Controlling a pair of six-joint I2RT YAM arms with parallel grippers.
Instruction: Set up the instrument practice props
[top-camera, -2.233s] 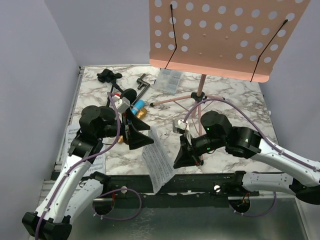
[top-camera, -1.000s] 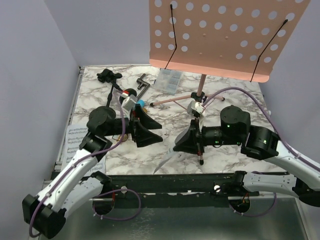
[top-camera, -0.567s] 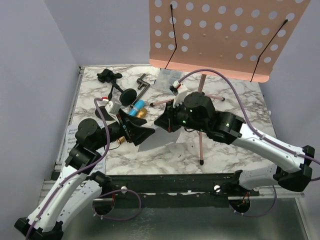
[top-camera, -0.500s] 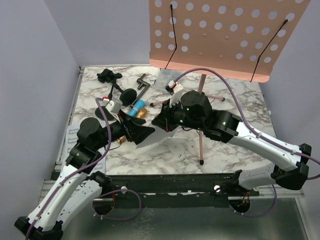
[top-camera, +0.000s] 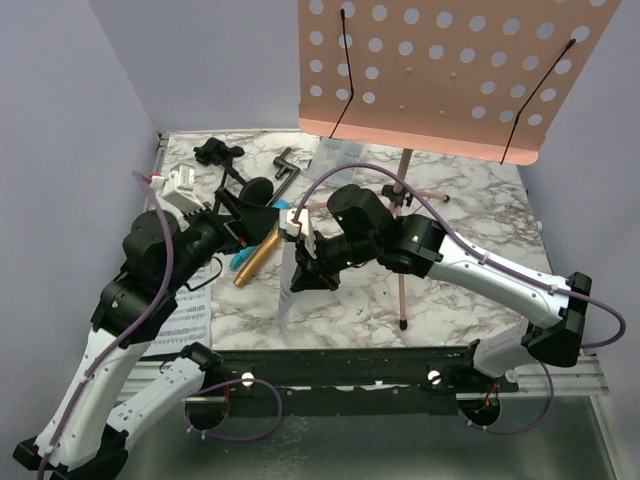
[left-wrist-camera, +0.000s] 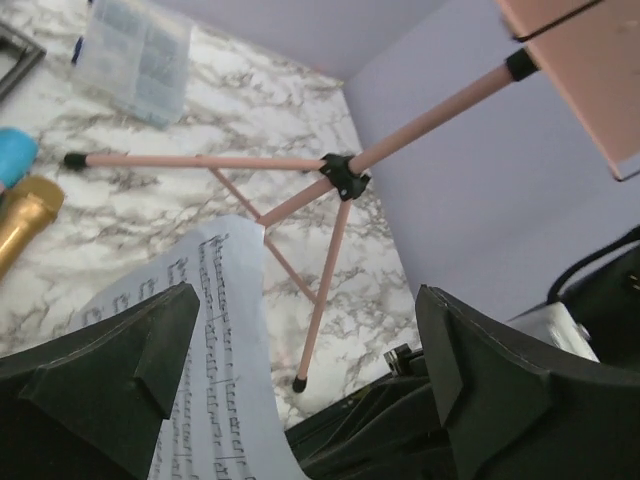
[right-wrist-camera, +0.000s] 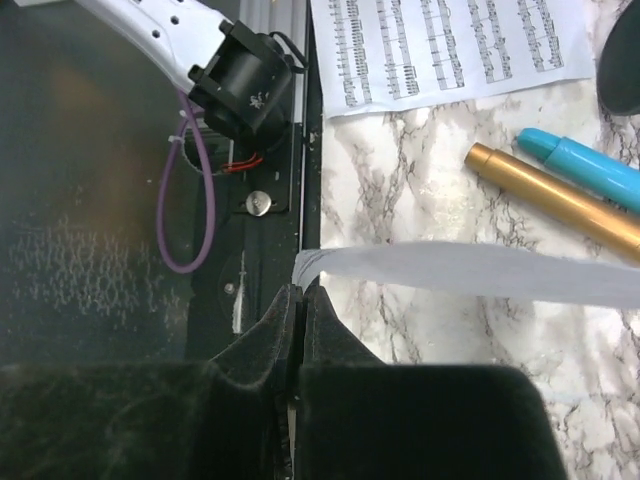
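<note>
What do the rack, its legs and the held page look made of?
Rack: likely painted sheet metal, matte pink, punched holes. Legs: seemingly thin metal tubes, rose-gold sheen, black tips. Page: thin white paper, curling in the right gripper.

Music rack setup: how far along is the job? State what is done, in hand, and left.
Done: the pink rack stands on its tripod. In hand: the right end effector pinches one music page. Left: second page, microphones and poles lie flat, unplaced.
</note>
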